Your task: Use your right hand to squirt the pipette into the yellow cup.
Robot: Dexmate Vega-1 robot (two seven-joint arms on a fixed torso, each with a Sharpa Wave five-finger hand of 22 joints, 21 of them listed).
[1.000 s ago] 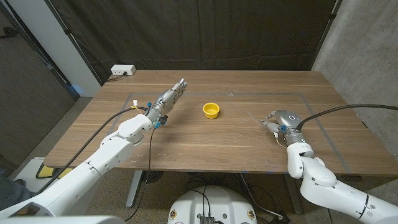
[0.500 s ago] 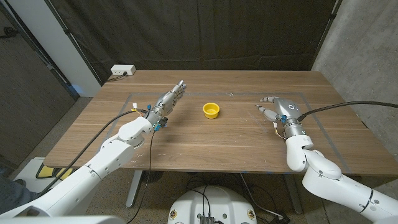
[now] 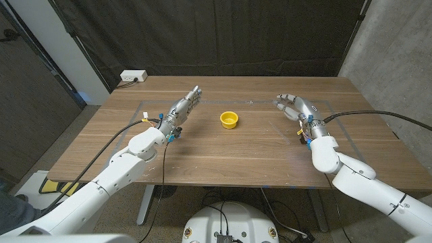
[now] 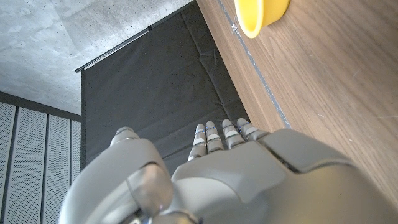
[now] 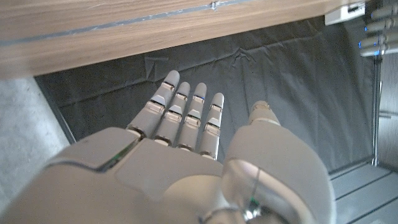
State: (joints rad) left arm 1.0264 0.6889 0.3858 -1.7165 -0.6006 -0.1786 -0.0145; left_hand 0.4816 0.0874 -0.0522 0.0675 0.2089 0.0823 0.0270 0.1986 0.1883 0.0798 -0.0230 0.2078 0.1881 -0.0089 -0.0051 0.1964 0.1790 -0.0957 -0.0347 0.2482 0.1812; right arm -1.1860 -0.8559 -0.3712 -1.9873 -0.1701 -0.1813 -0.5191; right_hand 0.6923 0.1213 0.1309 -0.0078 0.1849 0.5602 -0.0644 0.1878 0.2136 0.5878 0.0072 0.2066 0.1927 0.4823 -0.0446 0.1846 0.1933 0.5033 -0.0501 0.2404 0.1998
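The yellow cup (image 3: 229,119) stands upright near the middle of the wooden table (image 3: 256,152); it also shows in the left wrist view (image 4: 261,14). My right hand (image 3: 295,106) hovers over the table's far right, well to the right of the cup, fingers stretched out and a little apart. In the right wrist view the right hand (image 5: 186,155) has straight fingers with nothing between them. My left hand (image 3: 183,108) is held left of the cup, fingers extended toward the far edge, holding nothing. Its palm shows in the left wrist view (image 4: 236,174).
A white power strip (image 3: 133,76) lies at the table's far left corner. A thin tape outline (image 3: 331,102) marks a rectangle on the tabletop. A black curtain (image 3: 223,34) hangs behind the table, and a concrete wall (image 3: 398,61) stands to the right.
My right hand has lifted off the table near its right front and moved toward the far edge, its fingers uncurling from a curled pose to stretched out. The left hand and cup have not moved.
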